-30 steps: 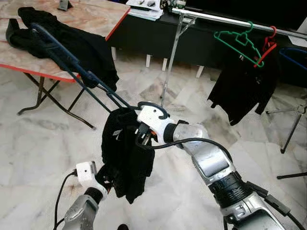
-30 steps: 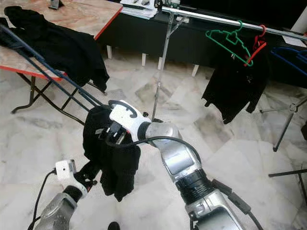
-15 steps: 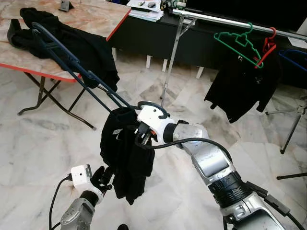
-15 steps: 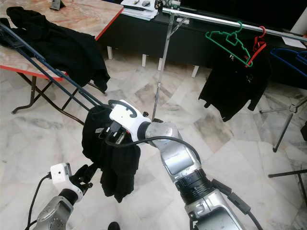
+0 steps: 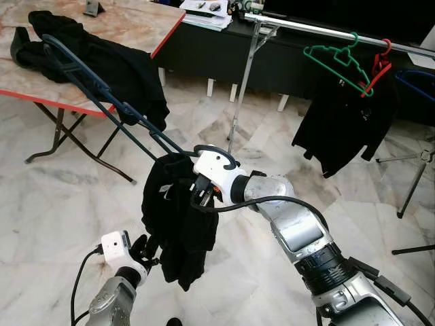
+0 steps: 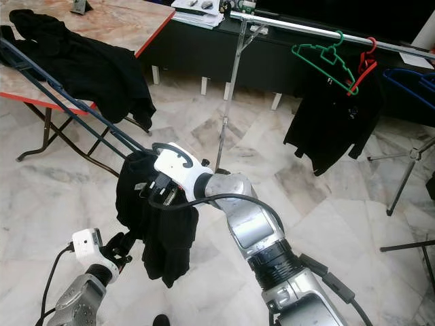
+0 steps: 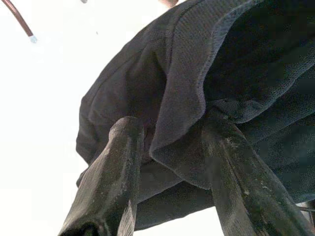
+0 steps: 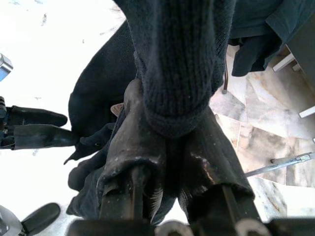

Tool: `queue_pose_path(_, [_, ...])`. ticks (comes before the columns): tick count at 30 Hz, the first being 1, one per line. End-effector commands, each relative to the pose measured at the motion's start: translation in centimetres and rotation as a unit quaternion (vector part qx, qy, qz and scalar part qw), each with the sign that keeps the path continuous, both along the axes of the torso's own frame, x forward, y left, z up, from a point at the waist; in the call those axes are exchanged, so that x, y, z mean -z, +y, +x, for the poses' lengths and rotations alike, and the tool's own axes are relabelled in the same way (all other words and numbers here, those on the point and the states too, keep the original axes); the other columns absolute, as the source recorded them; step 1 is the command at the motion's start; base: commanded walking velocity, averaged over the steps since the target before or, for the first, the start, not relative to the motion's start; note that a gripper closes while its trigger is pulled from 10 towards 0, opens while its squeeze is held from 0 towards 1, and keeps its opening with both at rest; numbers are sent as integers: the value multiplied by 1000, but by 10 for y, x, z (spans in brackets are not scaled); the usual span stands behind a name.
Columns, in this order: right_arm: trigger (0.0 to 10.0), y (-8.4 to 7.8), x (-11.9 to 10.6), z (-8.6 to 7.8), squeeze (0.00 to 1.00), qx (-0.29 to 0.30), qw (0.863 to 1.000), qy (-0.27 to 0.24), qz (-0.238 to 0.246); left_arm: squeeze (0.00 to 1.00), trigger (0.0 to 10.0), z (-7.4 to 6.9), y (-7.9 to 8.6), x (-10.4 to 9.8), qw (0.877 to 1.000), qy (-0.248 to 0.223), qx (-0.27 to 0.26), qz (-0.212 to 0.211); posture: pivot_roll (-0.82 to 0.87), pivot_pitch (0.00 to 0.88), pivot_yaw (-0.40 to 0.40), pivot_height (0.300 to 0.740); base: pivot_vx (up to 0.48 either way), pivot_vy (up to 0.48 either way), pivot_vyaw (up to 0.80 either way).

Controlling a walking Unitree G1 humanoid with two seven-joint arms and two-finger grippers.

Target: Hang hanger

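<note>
— The left gripper point(image 5: 151, 246) has let go of the hem — its fingers are spread now, just under the black garment point(image 5: 178, 224).

— And the right gripper point(image 8: 167, 162)?

— Pinching the cloth at its top, mid-floor, well apart from the rail point(image 5: 326, 28). The left gripper taking hold again comes next, I reckon.

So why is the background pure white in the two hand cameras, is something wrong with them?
Just overexposure: in the left wrist view the bright floor burns out to white behind the dark garment and the fingers; the right wrist view does the same on one side, though marble floor shows on the other. The eye views are evenly lit and sharp, with soft glare on the floor.
</note>
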State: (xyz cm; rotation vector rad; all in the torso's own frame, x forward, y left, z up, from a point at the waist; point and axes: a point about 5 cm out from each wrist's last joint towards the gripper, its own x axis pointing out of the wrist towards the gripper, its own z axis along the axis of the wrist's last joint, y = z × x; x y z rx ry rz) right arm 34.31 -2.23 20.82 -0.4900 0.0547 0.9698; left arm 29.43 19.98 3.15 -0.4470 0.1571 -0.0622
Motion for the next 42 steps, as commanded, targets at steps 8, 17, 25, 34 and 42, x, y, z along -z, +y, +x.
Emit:
queue_pose_path(8, [10000,3,-14,-7,0,-17,999,-20,17,0,10000,1,-3,7,1000,22,-15,8,33,200,-137,740,0,0,0])
queue_pose_path(17, [10000,3,-16,-8,0,-19,999,-22,18,0,10000,3,-1,7,999,26,-32,13,29,200,-138,740,0,0,0])
queue_pose_path(25, [10000,4,-19,-11,0,-26,999,-23,22,0,10000,8,-4,5,1000,19,-22,2,19,200,-139,740,0,0,0])
queue_pose_path(34, [10000,5,-21,-13,0,-33,999,-21,27,0,10000,10,-7,3,1000,12,-17,-5,16,202,-141,740,0,0,0])
queue_pose_path(42, [10000,7,-27,-16,0,-43,998,-19,40,0,10000,12,-12,0,1000,-5,-10,-24,10,201,-142,740,0,0,0])
